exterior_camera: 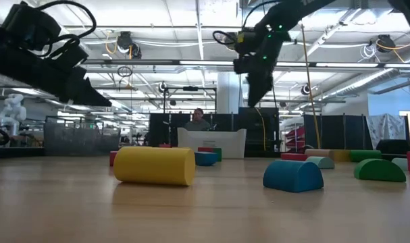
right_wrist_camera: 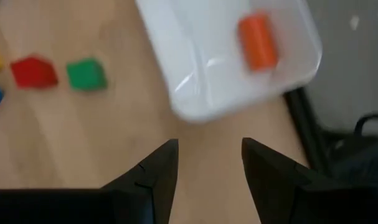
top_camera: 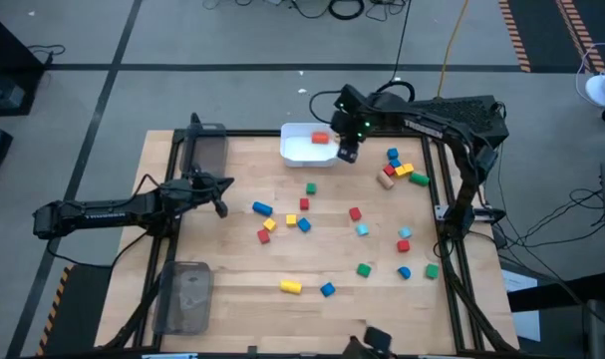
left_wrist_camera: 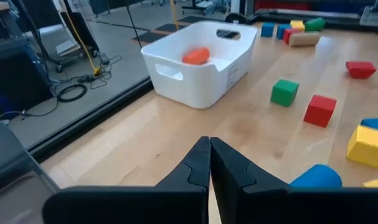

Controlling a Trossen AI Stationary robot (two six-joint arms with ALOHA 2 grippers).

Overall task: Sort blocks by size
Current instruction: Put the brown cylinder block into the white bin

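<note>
Wooden blocks in red, blue, green, yellow and tan lie scattered over the table [top_camera: 312,239], with a cluster at the far right [top_camera: 397,170]. An orange-red cylinder [top_camera: 320,138] lies inside the white bin [top_camera: 300,152]; it also shows in the right wrist view [right_wrist_camera: 258,41] and the left wrist view [left_wrist_camera: 196,56]. My right gripper [top_camera: 348,154] [right_wrist_camera: 208,163] hangs open and empty above the table just right of the bin. My left gripper [top_camera: 220,205] [left_wrist_camera: 210,163] is shut and empty at the table's left side.
A clear grey tray [top_camera: 204,150] stands at the far left and another [top_camera: 185,297] at the near left. In the low view a yellow cylinder [exterior_camera: 154,165] and a blue half-round [exterior_camera: 292,177] lie closest. A person [exterior_camera: 198,120] sits beyond the table.
</note>
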